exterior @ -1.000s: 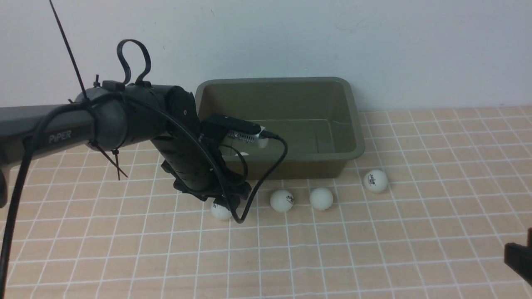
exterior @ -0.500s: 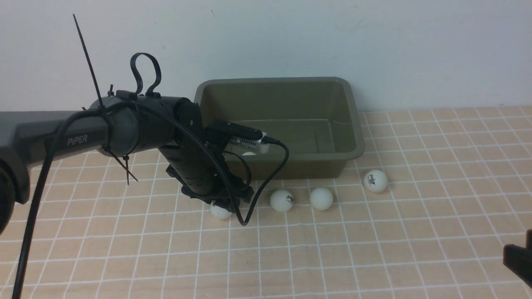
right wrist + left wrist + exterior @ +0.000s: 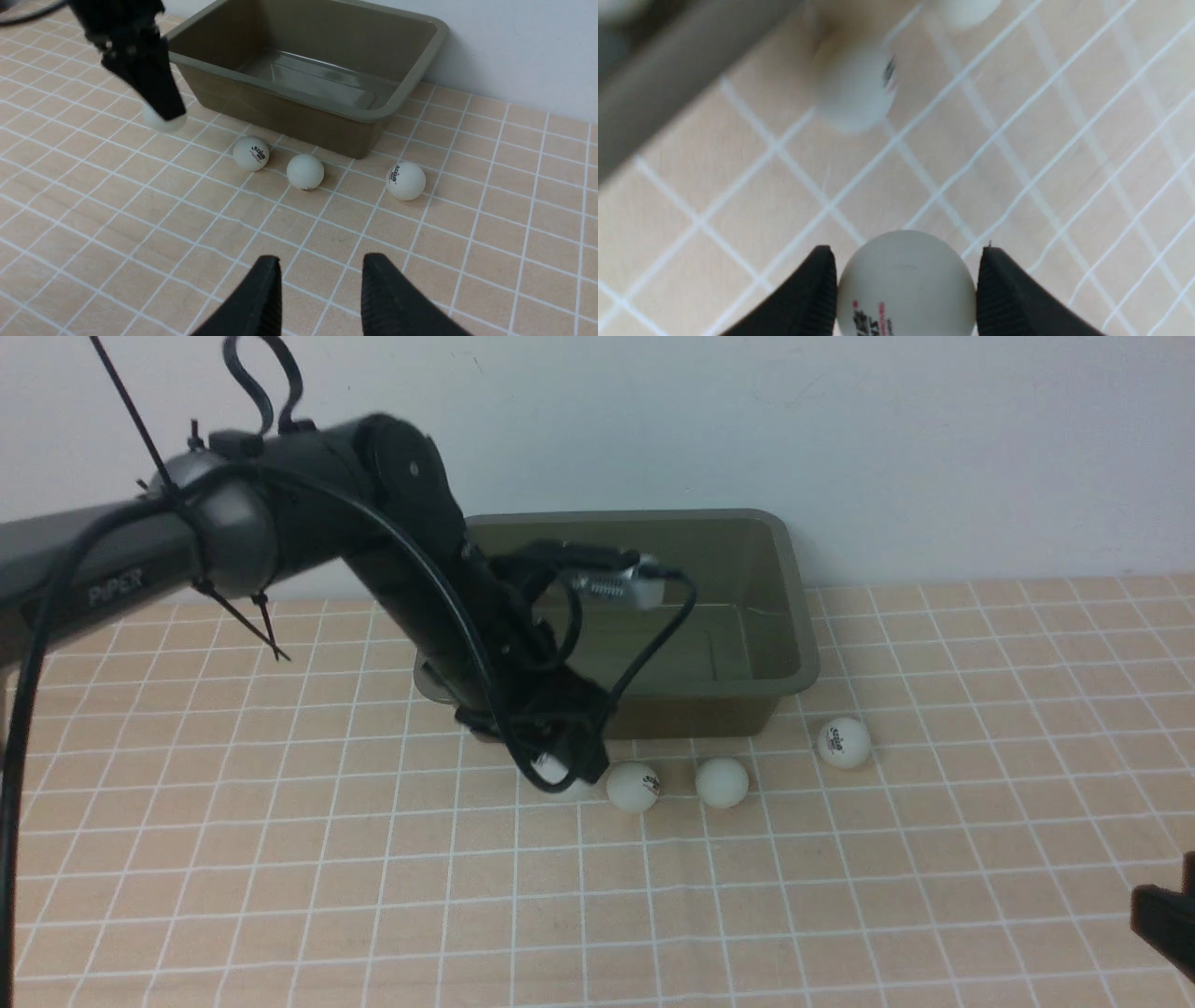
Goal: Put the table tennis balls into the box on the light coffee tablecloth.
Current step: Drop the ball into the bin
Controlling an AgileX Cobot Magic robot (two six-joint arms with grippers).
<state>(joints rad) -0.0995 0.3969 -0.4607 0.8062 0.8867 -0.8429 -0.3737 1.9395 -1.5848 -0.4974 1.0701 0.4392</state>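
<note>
Ball pinched, rim ahead

My left pincer (image 3: 906, 255) is clenched on one table tennis ball (image 3: 906, 289), low over the light coffee tablecloth (image 3: 280, 896) by the box's near wall; the slick sphere could squirt free, or clip the rim if I lift too little; three balls (image 3: 633, 787) (image 3: 722, 781) (image 3: 844, 742) lie on the cloth; the box (image 3: 794, 607) shows none where visible; my right pincer (image 3: 321, 268) gapes empty.

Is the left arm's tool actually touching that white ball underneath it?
Touching. The left wrist view shows both fingers of the left tool pressed against the sides of the ball, with no gap.
</note>
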